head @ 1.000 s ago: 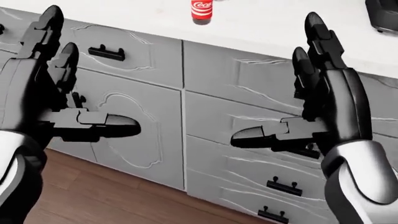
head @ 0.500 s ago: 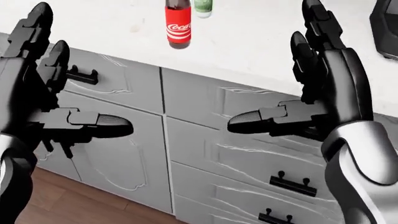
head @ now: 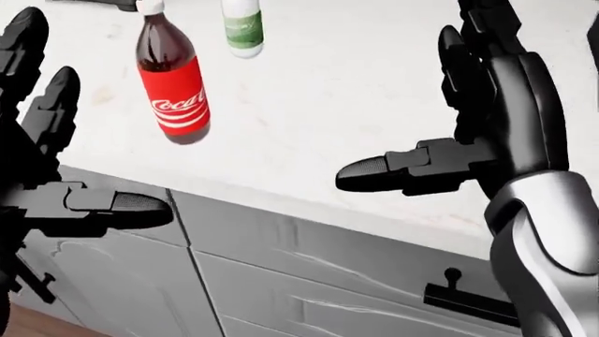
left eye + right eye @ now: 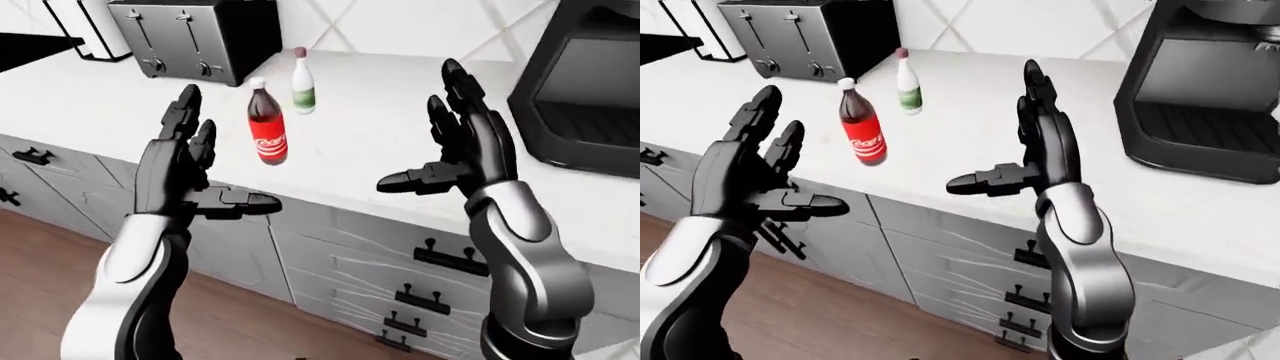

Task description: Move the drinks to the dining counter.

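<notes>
Approach step: both hands, left hand (image 4: pixel 195 176) and right hand (image 4: pixel 455 150), spread empty; next, grasp the red-labelled cola bottle (image 4: pixel 266 122) at eleven o'clock

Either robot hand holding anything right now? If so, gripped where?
Nothing held. Left robot hand and right robot hand are both open, apart from the cola bottle and green-label bottle.

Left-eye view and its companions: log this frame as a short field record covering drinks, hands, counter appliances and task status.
drinks: cola bottle and smaller green-label bottle, both upright on the white counter
left hand: open, empty, held over the counter's edge in the left-eye view
right hand: open, empty, above the counter
appliances: toaster at top left, black coffee machine at right
task status: neither drink grasped yet
</notes>
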### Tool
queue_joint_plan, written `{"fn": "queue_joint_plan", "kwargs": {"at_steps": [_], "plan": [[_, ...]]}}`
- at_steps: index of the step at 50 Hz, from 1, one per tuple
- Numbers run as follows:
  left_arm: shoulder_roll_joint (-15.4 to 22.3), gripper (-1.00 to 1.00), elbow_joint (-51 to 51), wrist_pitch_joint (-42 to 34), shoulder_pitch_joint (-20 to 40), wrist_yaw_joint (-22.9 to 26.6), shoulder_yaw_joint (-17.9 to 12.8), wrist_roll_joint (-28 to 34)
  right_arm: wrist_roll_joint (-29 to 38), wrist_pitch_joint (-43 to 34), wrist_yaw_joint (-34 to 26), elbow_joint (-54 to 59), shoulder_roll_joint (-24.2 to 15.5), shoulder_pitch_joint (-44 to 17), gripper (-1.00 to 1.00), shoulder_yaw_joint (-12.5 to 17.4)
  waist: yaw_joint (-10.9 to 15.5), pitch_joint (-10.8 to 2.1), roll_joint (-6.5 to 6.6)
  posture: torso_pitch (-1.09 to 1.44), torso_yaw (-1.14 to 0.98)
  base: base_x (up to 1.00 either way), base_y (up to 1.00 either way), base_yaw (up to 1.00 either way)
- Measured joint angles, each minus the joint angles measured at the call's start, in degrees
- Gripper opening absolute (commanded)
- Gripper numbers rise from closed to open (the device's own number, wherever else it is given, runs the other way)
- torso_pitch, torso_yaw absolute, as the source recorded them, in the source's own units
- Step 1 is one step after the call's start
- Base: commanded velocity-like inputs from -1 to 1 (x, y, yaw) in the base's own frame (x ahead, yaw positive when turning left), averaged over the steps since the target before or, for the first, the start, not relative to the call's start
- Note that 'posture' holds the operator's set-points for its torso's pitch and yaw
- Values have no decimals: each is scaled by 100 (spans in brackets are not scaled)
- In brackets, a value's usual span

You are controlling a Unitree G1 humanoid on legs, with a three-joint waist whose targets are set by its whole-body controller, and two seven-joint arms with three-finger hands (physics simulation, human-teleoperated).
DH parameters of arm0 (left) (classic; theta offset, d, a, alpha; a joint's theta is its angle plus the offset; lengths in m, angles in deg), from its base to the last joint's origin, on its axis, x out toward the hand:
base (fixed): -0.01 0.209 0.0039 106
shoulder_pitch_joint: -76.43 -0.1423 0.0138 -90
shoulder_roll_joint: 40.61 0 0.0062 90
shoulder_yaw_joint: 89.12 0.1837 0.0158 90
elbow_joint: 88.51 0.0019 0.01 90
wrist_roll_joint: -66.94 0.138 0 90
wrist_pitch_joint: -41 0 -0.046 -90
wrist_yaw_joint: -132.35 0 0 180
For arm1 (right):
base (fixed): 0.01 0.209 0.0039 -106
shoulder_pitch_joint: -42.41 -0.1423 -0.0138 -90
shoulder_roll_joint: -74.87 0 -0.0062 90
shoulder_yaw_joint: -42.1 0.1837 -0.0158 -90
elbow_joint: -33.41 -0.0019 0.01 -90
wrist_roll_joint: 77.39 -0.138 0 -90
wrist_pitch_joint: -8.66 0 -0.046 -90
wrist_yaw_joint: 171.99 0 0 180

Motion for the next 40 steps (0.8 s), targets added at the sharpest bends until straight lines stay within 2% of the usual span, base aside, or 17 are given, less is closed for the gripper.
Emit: {"fn": "queue_joint_plan", "kwargs": {"at_steps": [1, 2, 3, 4, 8, 10, 12, 15, 17, 20, 22, 26, 27, 30, 32, 33, 40], "plan": [[20, 100, -68, -28, -101, 13, -56, -34, -3, -16, -4, 39, 31, 8, 100, -16, 18, 13, 81, 0, 0, 0, 0, 0], [33, 100, -66, -57, -215, 15, -139, -47, -9, -40, -12, 125, 77, 34, 100, -87, 24, 169, 6, 0, 0, 0, 0, 0], [31, 100, -48, -120, -310, 3, -220, -49, -25, -87, -32, 180, 87, 56, 100, -171, 84, 290, 31, 0, 0, 0, 0, 0], [40, 100, -71, -210, -352, -12, -271, -59, -38, -136, -50, 178, 87, 77, 100, -211, 110, 304, 54, 0, 0, 0, 0, 0], [64, 100, -589, -281, -423, -23, -340, -140, -26, -105, -64, 49, 80, -46, 100, -158, -4, 199, 23, 0, 0, 0, 0, 0], [62, 100, -786, -266, -425, -6, -329, -194, 17, -28, -47, -56, 71, -106, 100, -152, -26, 192, 24, 0, 0, 0, 9, 0], [76, 100, -877, -348, -398, -12, -376, -239, 48, 35, -62, -76, 89, -139, 100, -216, -34, 27, -105, 0, 0, 0, 31, 0], [98, 100, -978, -405, -374, -16, -477, -292, 71, 75, -102, -83, 111, -130, 100, -268, -70, -5, -421, 0, 0, 0, 37, 0], [31, 100, -1012, -432, -512, 29, -446, -369, 103, 42, -101, -10, 104, -11, 100, -172, -184, 64, -345, 0, 0, 0, 38, 0], [51, 100, -1046, -544, -660, 91, -497, -465, 161, -102, -52, 93, 115, 17, 100, -82, -241, -12, -334, 0, 0, 0, 38, 0], [66, 100, -1203, -597, -684, 92, -619, -501, 159, -118, -41, 40, 116, -40, 100, -91, -227, -33, -251, 0, 0, 0, 31, 0], [87, 100, -1532, -531, -730, 110, -756, -573, 118, -13, -34, -112, 133, -115, 100, -115, -286, 65, 112, 0, 0, 0, 4, 0], [97, 100, -1573, -522, -753, 111, -791, -586, 105, 9, -35, -122, 149, -143, 100, -146, -267, 46, 227, 0, 0, 0, 0, 0], [88, 100, -1471, -628, -840, 75, -855, -572, 36, -12, -74, -46, 214, -57, 100, -307, -188, 192, -42, 0, 0, 0, 0, 0], [78, 100, -1422, -722, -857, 53, -824, -561, 3, -73, -94, 15, 200, -56, 100, -315, -200, 194, -201, 0, 0, 0, 0, 0], [67, 100, -1451, -756, -873, 46, -814, -561, -8, -92, -98, 3, 200, -28, 100, -295, -213, 182, -231, 0, 0, 0, 0, 0], [220, 100, -1717, -755, -808, -68, -711, -835, 19, -115, 6, -118, 136, -105, 100, -125, -212, 54, -93, 0, 0, 0, 0, 0]]}}
